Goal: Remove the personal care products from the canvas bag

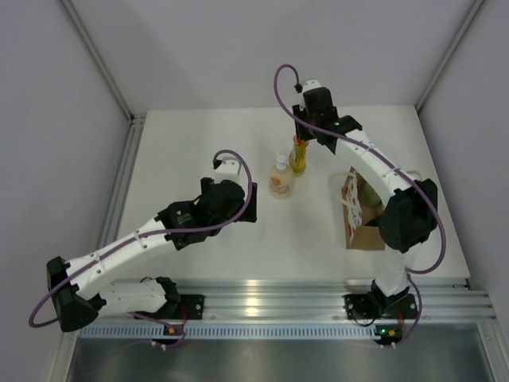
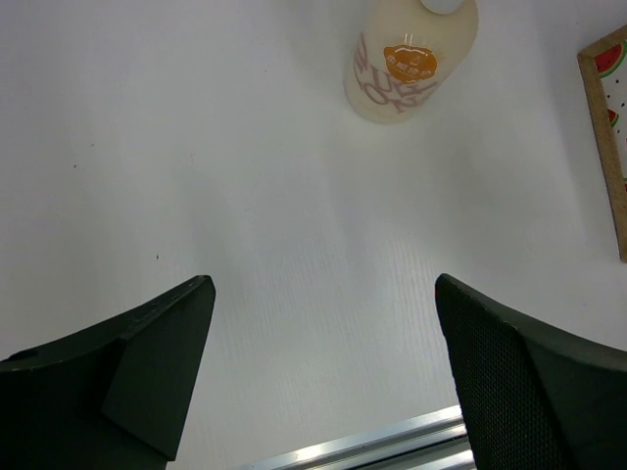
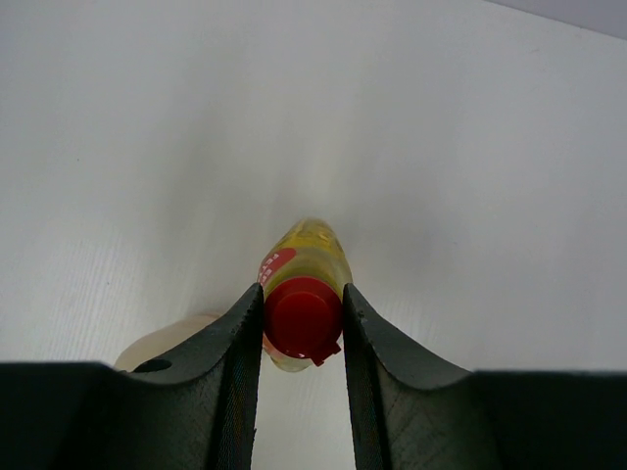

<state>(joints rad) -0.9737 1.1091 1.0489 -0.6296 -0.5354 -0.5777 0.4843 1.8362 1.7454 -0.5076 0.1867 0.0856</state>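
My right gripper (image 1: 301,137) is shut on the red cap of the slim yellow bottle (image 1: 298,157), which stands upright at the far middle of the table. In the right wrist view both fingers (image 3: 235,352) press the cap of the yellow bottle (image 3: 312,250). The cream pump bottle (image 1: 280,180) stands just left of it, apart. The brown canvas bag (image 1: 363,223) with white handles stands at the right, under my right arm. My left gripper (image 1: 251,205) is open and empty, over the table, left of the pump bottle (image 2: 411,59). The dark green and plain cream bottles are not visible.
The bag's printed side shows at the right edge of the left wrist view (image 2: 609,127). An aluminium rail (image 1: 262,298) runs along the table's near edge. Grey walls close in the back and both sides.
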